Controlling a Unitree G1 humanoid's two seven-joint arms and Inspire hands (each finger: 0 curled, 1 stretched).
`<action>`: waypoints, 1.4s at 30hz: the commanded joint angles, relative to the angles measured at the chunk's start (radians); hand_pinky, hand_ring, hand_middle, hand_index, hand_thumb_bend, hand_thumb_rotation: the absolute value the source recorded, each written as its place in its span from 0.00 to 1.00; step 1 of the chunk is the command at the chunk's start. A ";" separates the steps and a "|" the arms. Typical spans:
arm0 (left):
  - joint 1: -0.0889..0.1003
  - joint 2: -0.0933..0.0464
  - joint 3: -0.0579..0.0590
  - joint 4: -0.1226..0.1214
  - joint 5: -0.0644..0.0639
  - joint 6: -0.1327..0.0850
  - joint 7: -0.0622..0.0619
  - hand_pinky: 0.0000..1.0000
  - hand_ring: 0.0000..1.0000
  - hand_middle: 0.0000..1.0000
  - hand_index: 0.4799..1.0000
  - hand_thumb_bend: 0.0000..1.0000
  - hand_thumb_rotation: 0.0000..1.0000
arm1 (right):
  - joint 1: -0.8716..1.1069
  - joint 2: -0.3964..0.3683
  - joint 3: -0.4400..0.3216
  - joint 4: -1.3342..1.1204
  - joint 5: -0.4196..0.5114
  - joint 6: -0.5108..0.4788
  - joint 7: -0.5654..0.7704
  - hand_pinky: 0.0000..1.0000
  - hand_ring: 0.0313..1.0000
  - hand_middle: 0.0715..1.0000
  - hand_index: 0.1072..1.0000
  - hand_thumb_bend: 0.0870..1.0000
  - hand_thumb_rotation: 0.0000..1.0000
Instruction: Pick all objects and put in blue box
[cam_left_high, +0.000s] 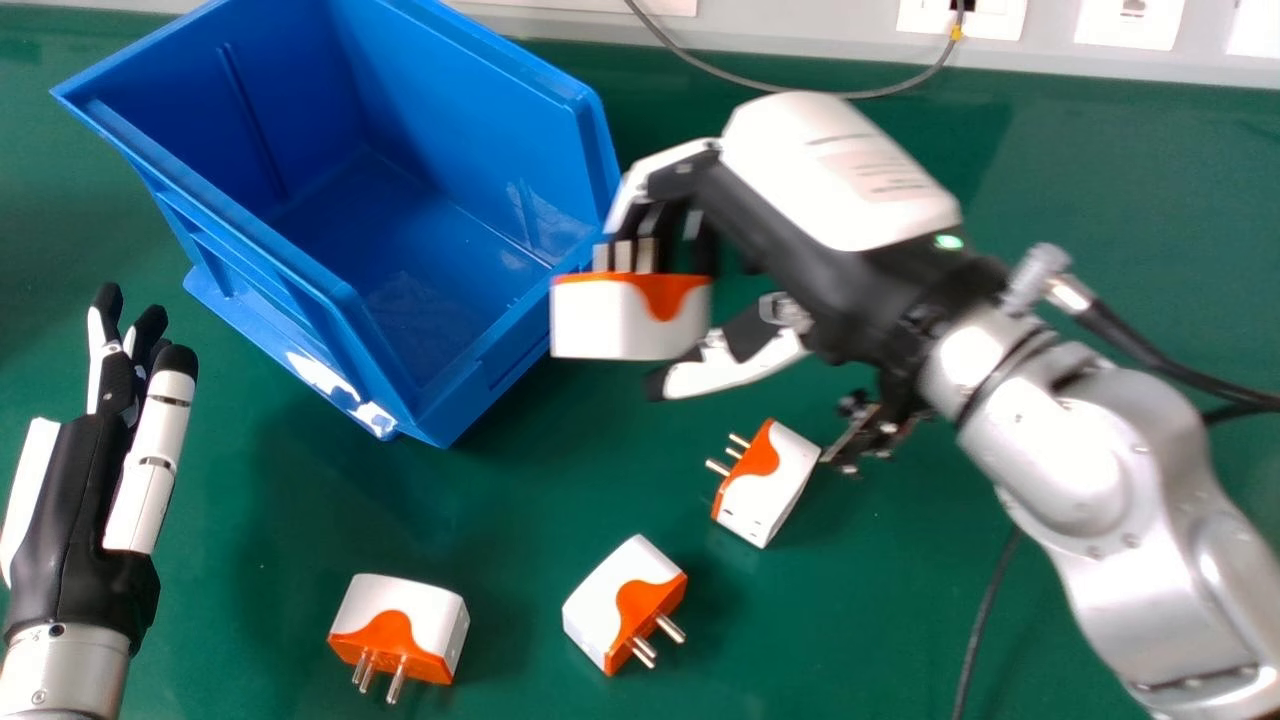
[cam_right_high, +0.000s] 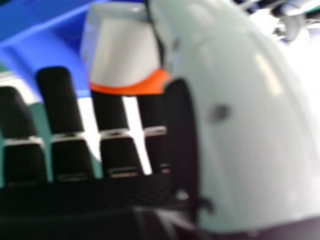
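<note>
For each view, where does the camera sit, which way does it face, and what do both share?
Head view: on the robot's head, facing forward and down at the green tabletop, blue box and three loose plug adapters; left robot hand, right robot hand and silver forearms show.
Right hand view: at the right robot hand, facing its black fingers, thumb and the held plug adapter.
Shared: held plug adapter, blue box, right robot hand.

A dark cable (cam_left_high: 820, 93) lies against white wall sockets (cam_left_high: 1130, 22).
</note>
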 joint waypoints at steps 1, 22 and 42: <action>-0.012 -0.004 0.002 -0.004 0.009 -0.027 0.011 1.00 1.00 1.00 1.00 0.30 0.88 | -0.073 0.035 0.012 0.035 0.005 -0.030 -0.015 0.31 0.41 0.49 0.50 0.44 0.00; -0.021 -0.002 -0.008 0.040 0.013 -0.071 -0.007 1.00 1.00 1.00 1.00 0.27 0.86 | -0.520 0.307 0.115 0.678 -0.106 -0.039 -0.202 0.29 0.39 0.47 0.49 0.44 0.00; 0.028 -0.022 -0.024 -0.049 0.031 -0.048 0.017 1.00 1.00 1.00 1.00 0.28 0.86 | -0.908 0.525 0.193 1.372 -0.155 -0.053 -0.483 0.35 0.41 0.46 0.45 0.45 0.00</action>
